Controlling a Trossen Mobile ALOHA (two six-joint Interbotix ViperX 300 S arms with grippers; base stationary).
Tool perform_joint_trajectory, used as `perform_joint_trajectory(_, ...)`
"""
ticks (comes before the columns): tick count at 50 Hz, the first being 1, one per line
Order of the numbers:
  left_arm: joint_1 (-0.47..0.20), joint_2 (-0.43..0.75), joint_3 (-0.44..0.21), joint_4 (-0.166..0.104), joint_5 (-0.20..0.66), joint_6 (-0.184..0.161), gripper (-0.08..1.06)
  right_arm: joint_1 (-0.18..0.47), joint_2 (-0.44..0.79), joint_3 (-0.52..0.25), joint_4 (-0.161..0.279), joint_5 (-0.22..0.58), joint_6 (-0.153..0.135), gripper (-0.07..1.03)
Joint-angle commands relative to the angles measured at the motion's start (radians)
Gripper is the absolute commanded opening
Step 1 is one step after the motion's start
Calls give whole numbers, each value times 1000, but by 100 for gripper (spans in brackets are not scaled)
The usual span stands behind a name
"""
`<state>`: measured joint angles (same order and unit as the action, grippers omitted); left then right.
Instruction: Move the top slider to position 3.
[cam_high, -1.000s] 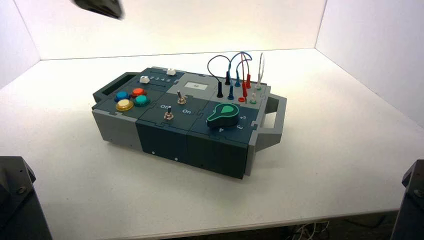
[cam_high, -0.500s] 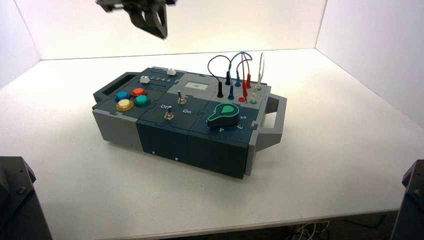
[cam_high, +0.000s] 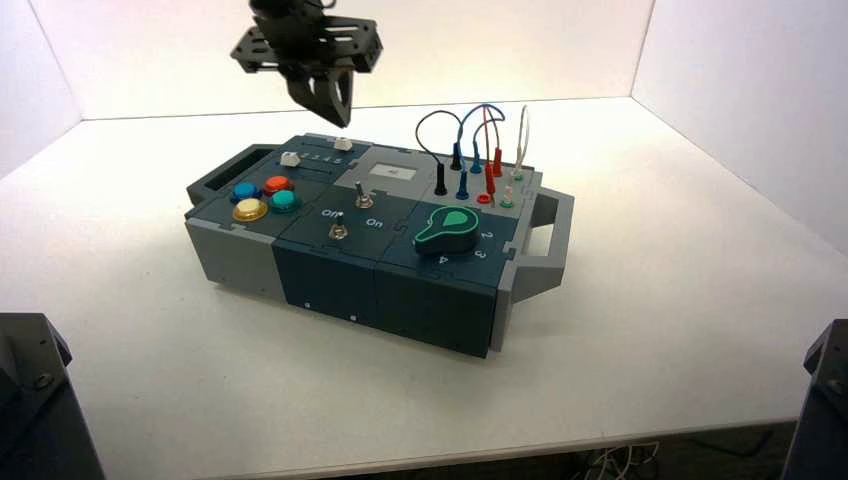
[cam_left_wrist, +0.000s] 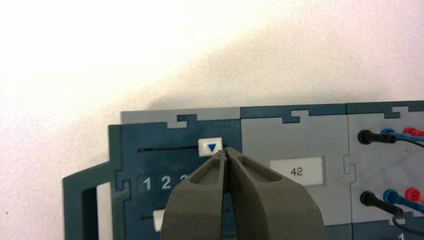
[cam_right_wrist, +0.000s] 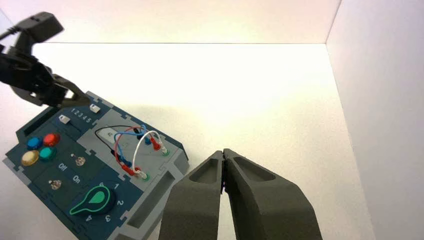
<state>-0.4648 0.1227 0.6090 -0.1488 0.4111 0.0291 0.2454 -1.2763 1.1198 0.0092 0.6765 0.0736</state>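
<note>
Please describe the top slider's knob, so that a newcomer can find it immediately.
On the box, find the row of white digits, at the end far from the green dial. The top slider's knob is the small white block beyond that row. A blue triangle marks it, and it sits farther along than its white twin.

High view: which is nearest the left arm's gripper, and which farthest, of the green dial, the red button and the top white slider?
1. Top white slider, far edge, just below the gripper
2. Red button, left part
3. Green dial, near right part
</note>
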Motion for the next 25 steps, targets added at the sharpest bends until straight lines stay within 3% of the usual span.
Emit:
perform_joint_trajectory(1,-18,8,-41,2,-6,9,-3,-3,15,-15,-2,-9,2,-2)
perform_joint_trajectory(25,-21,58,-75,11,-6,17,-3,-3,15,-15,-2,-9,2,-2)
